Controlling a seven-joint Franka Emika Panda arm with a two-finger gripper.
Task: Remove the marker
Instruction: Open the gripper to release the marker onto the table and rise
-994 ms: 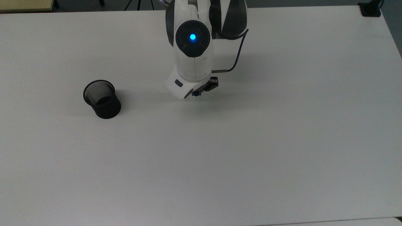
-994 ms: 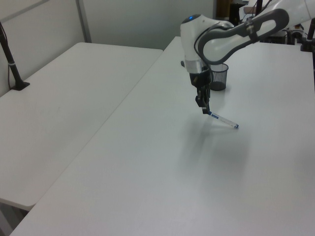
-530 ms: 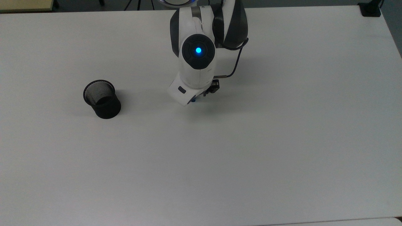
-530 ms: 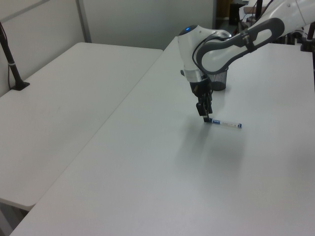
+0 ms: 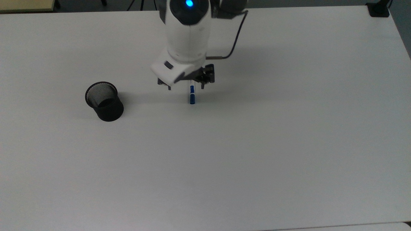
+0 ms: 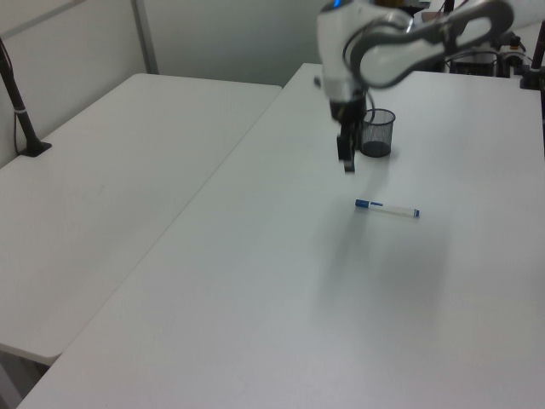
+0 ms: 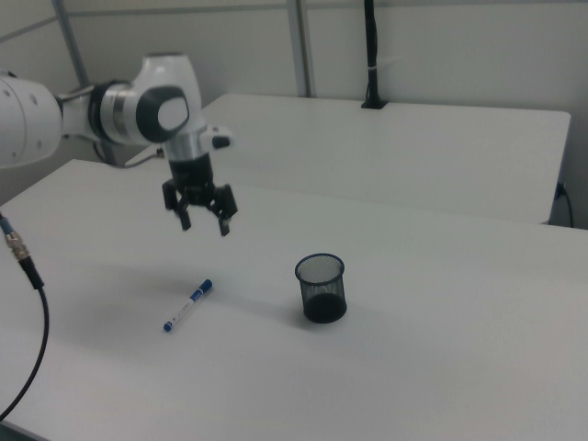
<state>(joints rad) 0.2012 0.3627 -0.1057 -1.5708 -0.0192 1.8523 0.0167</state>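
right view showed the gripper raised with its jaws spread and empty, above the marker lying flat on the table, well apart from the mesh cup. the round barrel could roll if nudged.

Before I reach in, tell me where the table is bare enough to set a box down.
Most of the table is bare: everything below the marker and the mesh cup in the top view, plus that whole stretch toward the top view's right. The one crowded spot is around the marker, where the open end effector hangs above it; the strip between marker and cup is narrower.
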